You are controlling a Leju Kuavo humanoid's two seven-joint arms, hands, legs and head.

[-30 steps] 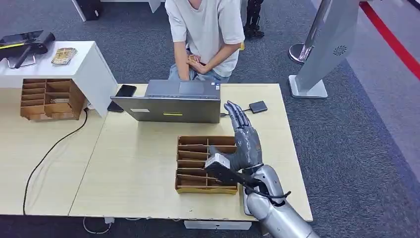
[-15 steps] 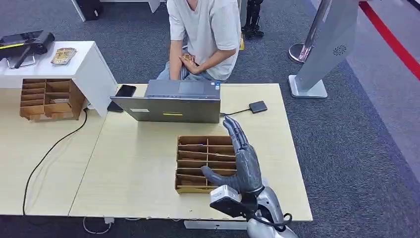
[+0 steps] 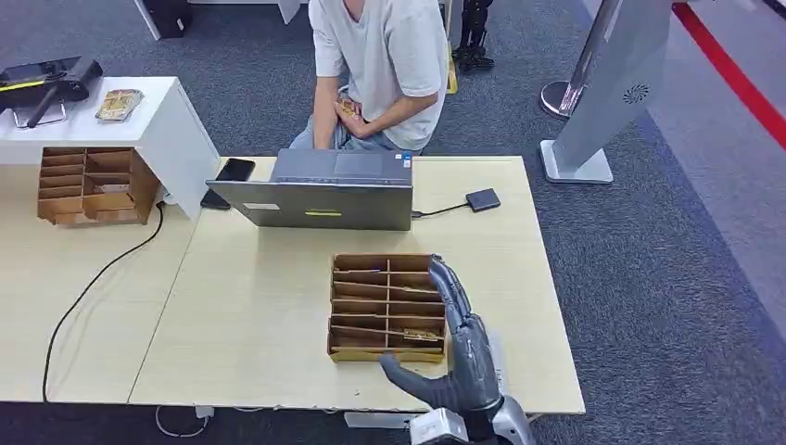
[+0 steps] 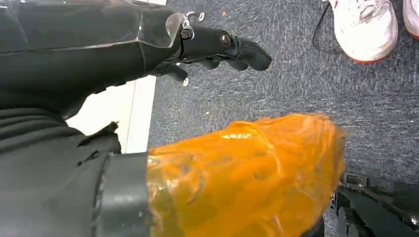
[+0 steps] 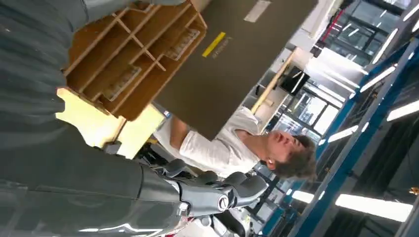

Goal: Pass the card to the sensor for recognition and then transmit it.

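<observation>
In the head view, the right hand (image 3: 461,366) is seen at the near edge of the surface (image 3: 259,315), beside the near right corner of the wooden divider box (image 3: 387,307); its fingers are spread apart and nothing is held. A card (image 3: 419,332) is seen lying flat in one of the box's nearer right-hand slots, its long axis running parallel to the near edge of the surface. It is judged to be light, thin, stiff and rather slippery, so it would best be pinched by an exposed short end or long edge, not pressed from above. A small dark sensor (image 3: 483,199) lies near the far right corner of the surface, cabled to the laptop (image 3: 320,191) at the far edge. A person (image 3: 380,65) sits beyond it.

In the left wrist view, the left hand (image 4: 217,47) is seen over grey carpet (image 4: 296,74) with its fingers curled in and nothing in them.

In the right wrist view, the open slots of the divider box (image 5: 126,59) are shown, and cards (image 5: 121,83) lie lengthwise in two of them. The right hand (image 5: 217,190) is seen with thumb and fingers apart, holding nothing. Which way a card's face points cannot be told.
</observation>
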